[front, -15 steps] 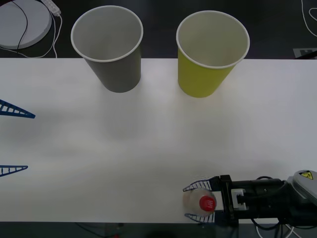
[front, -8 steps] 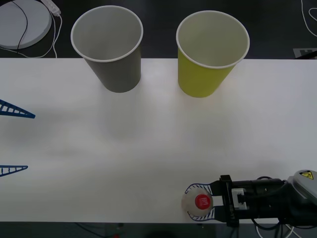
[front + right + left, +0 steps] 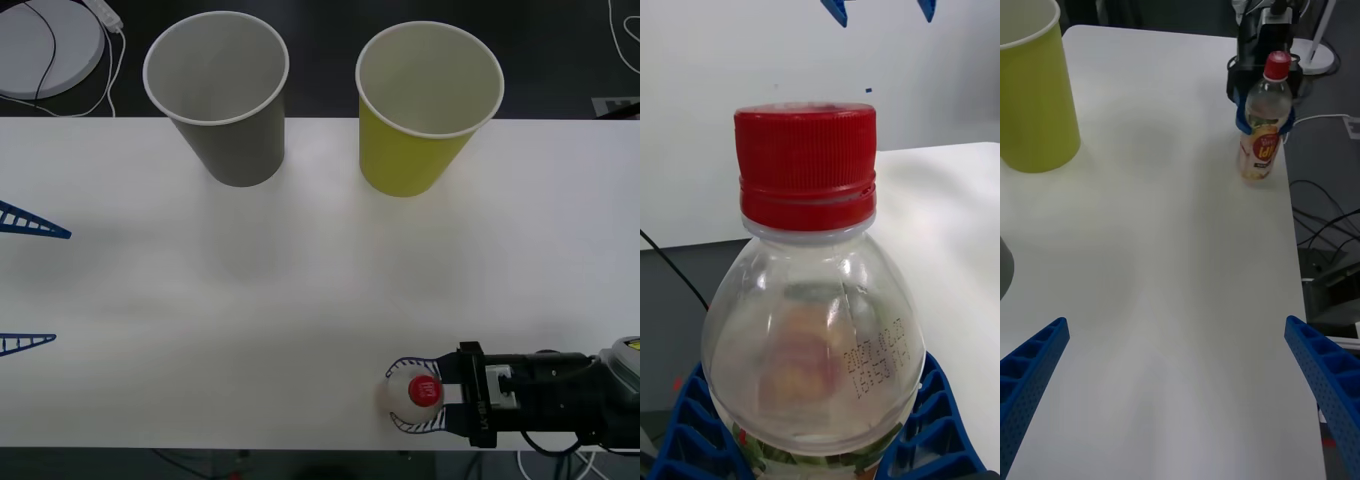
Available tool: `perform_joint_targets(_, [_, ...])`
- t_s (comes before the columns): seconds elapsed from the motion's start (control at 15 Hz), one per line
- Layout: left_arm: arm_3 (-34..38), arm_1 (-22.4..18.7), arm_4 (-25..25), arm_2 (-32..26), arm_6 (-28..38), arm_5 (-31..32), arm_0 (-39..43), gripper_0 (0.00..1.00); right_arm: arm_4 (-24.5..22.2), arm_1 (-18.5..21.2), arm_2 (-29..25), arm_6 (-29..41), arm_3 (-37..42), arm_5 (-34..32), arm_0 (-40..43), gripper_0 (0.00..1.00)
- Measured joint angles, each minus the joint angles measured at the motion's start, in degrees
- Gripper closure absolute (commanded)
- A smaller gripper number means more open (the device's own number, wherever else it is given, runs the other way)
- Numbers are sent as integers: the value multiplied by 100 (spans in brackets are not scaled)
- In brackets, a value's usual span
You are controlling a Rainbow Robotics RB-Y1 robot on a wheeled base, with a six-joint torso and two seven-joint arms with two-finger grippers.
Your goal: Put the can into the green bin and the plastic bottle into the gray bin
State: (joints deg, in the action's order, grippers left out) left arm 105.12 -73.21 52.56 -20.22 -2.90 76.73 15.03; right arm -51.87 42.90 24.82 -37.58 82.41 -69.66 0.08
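Front camera is looking down from above at the white table point(image 3: 300, 300). Right wrist camera is sitting close against the plastic bottle point(image 3: 816, 300). Left wrist camera is viewing that bottle across the table.

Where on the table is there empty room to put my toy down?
The whole middle of the table is bare, from the gray bin and green bin at the far edge to the near edge. It is crowded only at the near right corner, where the right gripper squeezes the bottle. The left gripper hangs open at the left edge.
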Motion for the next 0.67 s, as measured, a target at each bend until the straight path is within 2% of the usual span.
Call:
perform_joint_targets(0.4, [0, 0, 0, 0, 0, 0, 0, 0, 234, 233, -416, 297, 236, 1, 128, 100])
perform_joint_targets(0.67, [0, 0, 0, 0, 0, 0, 0, 0, 255, 385, -861, 827, 541, 4, 300, 100])
